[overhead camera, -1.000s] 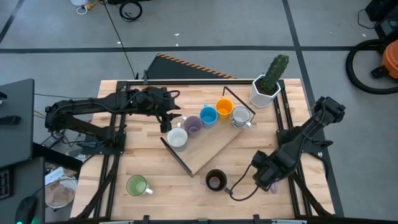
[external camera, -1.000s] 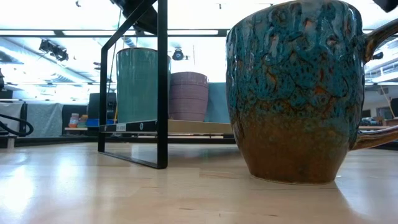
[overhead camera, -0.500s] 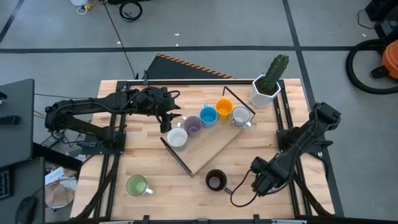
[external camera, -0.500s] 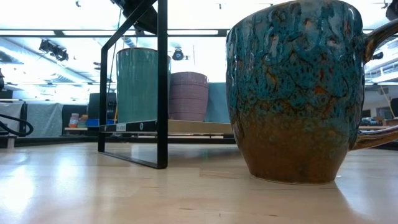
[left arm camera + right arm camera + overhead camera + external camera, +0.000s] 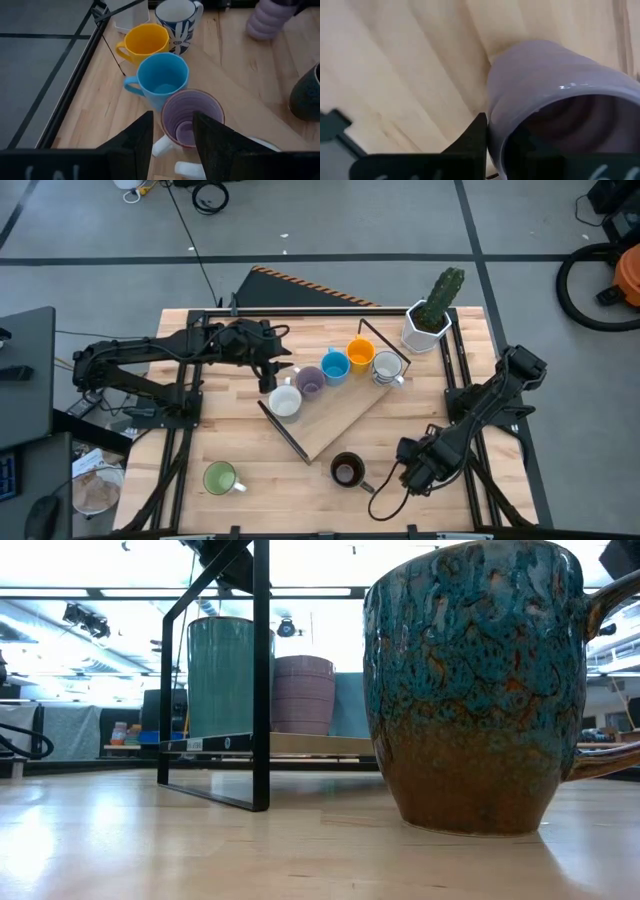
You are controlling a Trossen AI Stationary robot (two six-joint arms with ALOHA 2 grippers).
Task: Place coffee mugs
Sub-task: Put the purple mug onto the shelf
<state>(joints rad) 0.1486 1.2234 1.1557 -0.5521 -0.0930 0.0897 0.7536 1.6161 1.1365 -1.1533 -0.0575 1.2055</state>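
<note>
Five mugs stand in a row on a slanted wooden board (image 5: 345,415): white (image 5: 285,402), purple (image 5: 309,383), blue (image 5: 335,365), orange (image 5: 360,353) and silvery-white (image 5: 387,367). A green mug (image 5: 220,478) and a dark brown mug (image 5: 347,470) stand on the table near its front edge. My left gripper (image 5: 270,376) is open just above the white mug, at the row's left end. Its fingers (image 5: 142,145) show beside the purple mug (image 5: 192,117). My right gripper (image 5: 415,467), right of the dark mug, is shut on a lilac mug (image 5: 555,85). My right gripper holds the lilac mug at its rim (image 5: 495,135). One finger (image 5: 476,137) lies on the outside of the wall; the other reaches into the mug's mouth. The mug lies tilted in the hold, its mouth toward the wrist, on the tabletop.
A white faceted pot with a cactus (image 5: 428,328) stands at the far right corner. Thin black frames (image 5: 285,435) rise at the board's ends. The dark mug (image 5: 470,690) fills the low view. Bare tabletop lies between the green and dark mugs.
My right gripper has come down and shut on the lilac mug. The other mugs stand as before.
</note>
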